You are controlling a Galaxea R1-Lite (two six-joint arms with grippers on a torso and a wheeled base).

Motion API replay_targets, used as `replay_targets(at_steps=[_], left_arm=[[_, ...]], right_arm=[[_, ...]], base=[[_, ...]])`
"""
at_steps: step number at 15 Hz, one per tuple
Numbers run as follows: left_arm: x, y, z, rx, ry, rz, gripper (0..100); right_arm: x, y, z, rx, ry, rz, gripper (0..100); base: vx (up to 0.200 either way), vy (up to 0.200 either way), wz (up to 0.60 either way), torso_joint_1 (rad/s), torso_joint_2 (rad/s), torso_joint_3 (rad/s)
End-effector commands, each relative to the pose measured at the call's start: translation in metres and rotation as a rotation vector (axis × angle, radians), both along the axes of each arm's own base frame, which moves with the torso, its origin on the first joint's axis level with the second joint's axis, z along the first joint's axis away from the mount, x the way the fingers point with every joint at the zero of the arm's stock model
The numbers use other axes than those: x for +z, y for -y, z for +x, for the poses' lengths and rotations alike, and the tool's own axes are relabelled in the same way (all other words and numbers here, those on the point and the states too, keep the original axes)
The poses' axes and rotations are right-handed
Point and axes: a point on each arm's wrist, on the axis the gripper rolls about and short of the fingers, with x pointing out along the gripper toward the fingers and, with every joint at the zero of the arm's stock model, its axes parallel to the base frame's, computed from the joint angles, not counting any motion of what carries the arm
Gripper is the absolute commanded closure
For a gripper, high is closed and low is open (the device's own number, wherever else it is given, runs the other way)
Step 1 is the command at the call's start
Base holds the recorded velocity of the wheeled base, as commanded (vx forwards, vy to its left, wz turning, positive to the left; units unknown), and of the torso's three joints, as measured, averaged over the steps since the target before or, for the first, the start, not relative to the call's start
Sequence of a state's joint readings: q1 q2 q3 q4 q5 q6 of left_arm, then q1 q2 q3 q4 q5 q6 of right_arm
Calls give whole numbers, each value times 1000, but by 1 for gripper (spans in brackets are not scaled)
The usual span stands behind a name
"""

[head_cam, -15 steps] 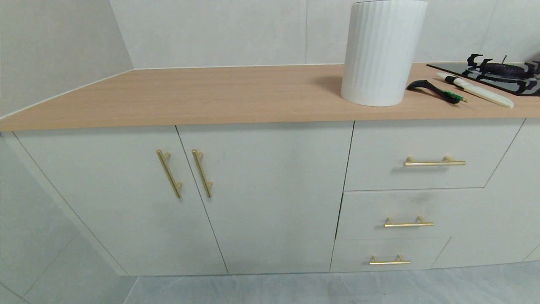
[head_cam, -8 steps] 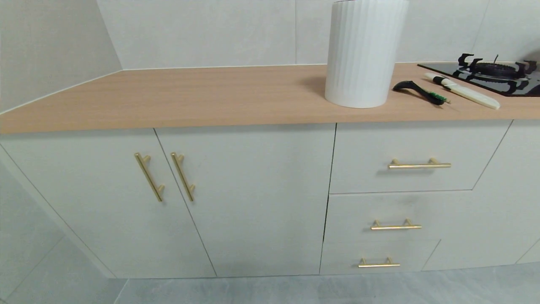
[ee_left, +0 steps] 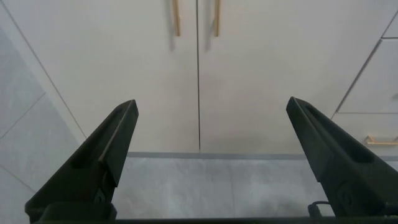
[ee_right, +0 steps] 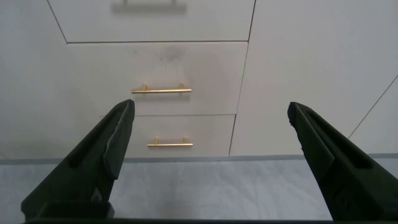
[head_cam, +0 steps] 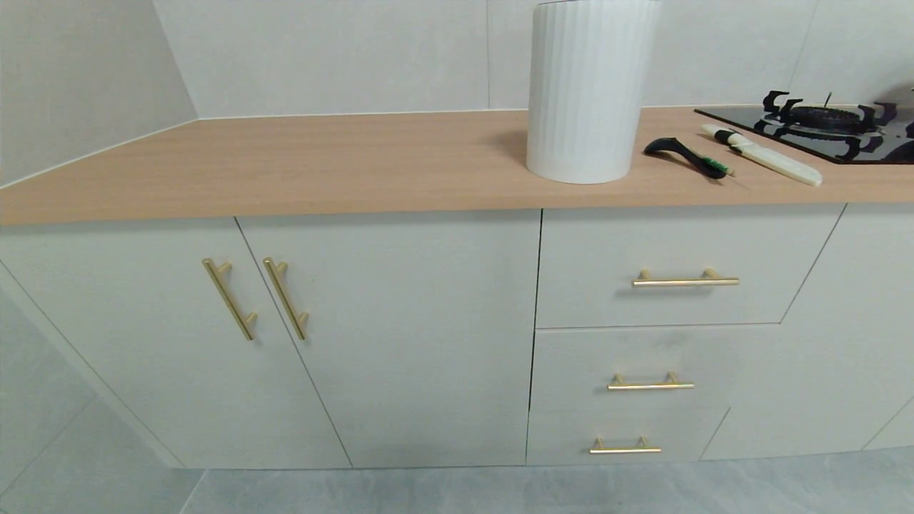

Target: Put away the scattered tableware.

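On the wooden countertop (head_cam: pixel 321 160), a tall white ribbed container (head_cam: pixel 584 89) stands toward the right. Just beyond it lie a black peeler with a green part (head_cam: pixel 684 155) and a white knife with a black band (head_cam: pixel 762 155). My left gripper (ee_left: pixel 211 102) is open and holds nothing; it is low down, facing the double cabinet doors (ee_left: pixel 198 68) and the floor. My right gripper (ee_right: pixel 210 104) is open too, with nothing between its fingers, and faces the lower drawers (ee_right: pixel 161 78).
A black gas hob (head_cam: pixel 821 121) sits at the counter's far right. Below are two cabinet doors with gold handles (head_cam: pixel 257 298) and a stack of three drawers (head_cam: pixel 664 282). Grey tiled walls close the left corner, and grey floor (head_cam: pixel 464 492) runs along the cabinet front.
The whole head view has shifted to the left, so the camera has moved. Nothing on the counter has moved.
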State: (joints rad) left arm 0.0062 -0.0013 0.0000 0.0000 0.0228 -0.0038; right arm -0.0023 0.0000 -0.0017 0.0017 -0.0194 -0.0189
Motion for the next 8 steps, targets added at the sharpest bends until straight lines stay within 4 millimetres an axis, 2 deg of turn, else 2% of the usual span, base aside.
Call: replay_targets(at_steps=[1, 3, 4, 5, 6, 8], left_arm=[[0, 0, 0, 0, -1, -1, 0], [0, 0, 0, 0, -1, -1, 0], [0, 0, 0, 0, -1, -1, 0], [0, 0, 0, 0, -1, -1, 0], [0, 0, 0, 0, -1, -1, 0], [0, 0, 0, 0, -1, -1, 0]], right_arm=[[0, 0, 0, 0, -2, -1, 0], [0, 0, 0, -1, 1, -3, 0], [16, 0, -4, 8, 51, 8, 0], [44, 0, -8, 48, 87, 45, 0], [58, 0, -5, 91, 74, 45, 0], [78, -2, 17, 197, -60, 46, 0]], base=[[0, 0, 0, 0, 0, 0], [0, 0, 0, 0, 0, 0], [0, 0, 0, 0, 0, 0], [0, 0, 0, 0, 0, 0], [0, 0, 0, 0, 0, 0], [0, 0, 0, 0, 0, 0]])
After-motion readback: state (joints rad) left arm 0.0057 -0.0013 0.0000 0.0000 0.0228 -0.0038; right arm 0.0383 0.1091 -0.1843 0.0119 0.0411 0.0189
